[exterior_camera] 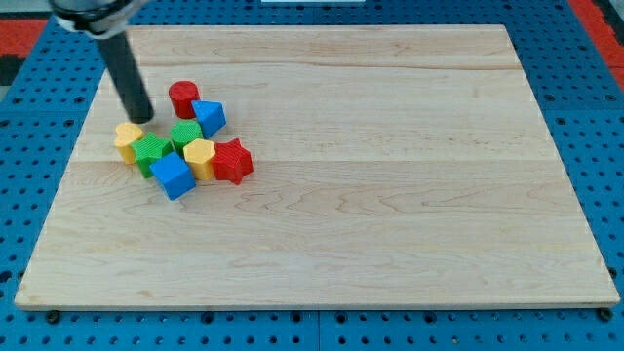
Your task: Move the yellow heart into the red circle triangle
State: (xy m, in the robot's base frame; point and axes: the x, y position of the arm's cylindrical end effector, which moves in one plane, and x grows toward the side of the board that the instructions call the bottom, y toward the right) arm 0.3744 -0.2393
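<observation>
A pale wooden worktop [390, 195] lies on blue pegboard [39, 195]; my tip [144, 118], a plain rod end effector with nothing to spread or pinch, stands just above the yellow heart [127, 139].

Blocks crowd the board [390, 195] at the view's left (red star [232, 161] outermost); rightward lies open.

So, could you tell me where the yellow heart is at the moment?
The yellow heart sits at the left end of the cluster, in the view's upper left, touching the green block, with my tip just above it.
</observation>
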